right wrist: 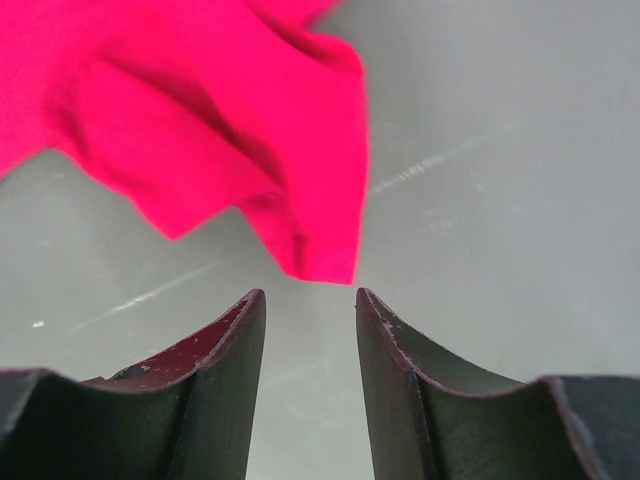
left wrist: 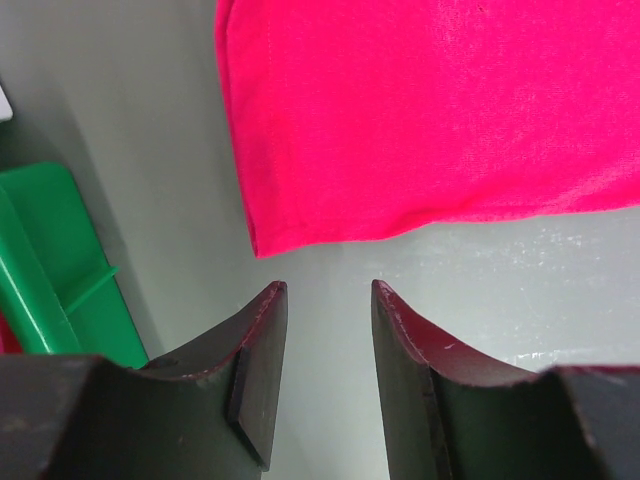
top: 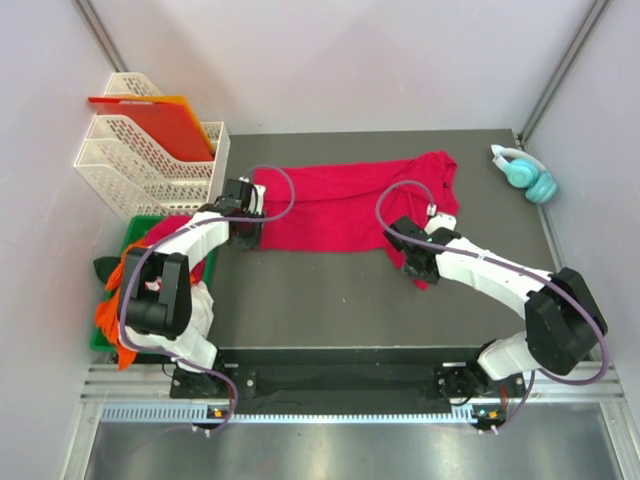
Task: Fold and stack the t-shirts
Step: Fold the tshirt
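A crimson-red t-shirt (top: 345,205) lies spread across the back half of the dark table. My left gripper (top: 245,235) hovers at its near-left corner. In the left wrist view the left gripper (left wrist: 326,290) is open over bare table, and the t-shirt (left wrist: 430,110) ends in a hem corner just beyond the fingertips. My right gripper (top: 418,268) is at the shirt's near-right end. Seen from the right wrist, the right gripper (right wrist: 310,295) is open too, with a hanging point of the t-shirt (right wrist: 200,130) just ahead of its tips. More t-shirts, orange (top: 110,312) and white (top: 200,300), are piled in a bin.
A green bin (top: 138,222) stands at the table's left edge, its rim (left wrist: 60,290) close beside the left gripper. White file trays (top: 150,165) holding a red-orange plastic sheet (top: 160,120) stand at the back left. Teal headphones (top: 527,172) lie at the back right.
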Controlling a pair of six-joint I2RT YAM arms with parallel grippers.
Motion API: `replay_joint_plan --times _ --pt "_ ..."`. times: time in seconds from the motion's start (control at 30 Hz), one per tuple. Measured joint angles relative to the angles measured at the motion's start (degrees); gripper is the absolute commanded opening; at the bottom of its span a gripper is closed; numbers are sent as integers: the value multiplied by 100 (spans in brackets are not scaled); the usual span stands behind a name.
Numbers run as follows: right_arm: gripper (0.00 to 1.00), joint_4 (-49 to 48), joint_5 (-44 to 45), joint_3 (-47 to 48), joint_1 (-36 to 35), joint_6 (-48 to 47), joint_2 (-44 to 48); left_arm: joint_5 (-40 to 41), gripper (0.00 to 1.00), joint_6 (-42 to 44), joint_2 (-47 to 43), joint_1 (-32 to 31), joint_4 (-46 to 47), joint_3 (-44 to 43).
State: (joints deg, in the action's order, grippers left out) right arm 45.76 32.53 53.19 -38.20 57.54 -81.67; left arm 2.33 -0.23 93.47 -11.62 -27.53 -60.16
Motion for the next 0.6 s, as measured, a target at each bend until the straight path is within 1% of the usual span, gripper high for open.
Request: replay_joint_plan --times 0.3,0.6 --pt "41 37 -39 -706 -81 581 4 -68 43 -94 2 0 7 0" --pt "42 -356 -26 -734 -136 903 -278 -109 44 -118 2 0 7 0"
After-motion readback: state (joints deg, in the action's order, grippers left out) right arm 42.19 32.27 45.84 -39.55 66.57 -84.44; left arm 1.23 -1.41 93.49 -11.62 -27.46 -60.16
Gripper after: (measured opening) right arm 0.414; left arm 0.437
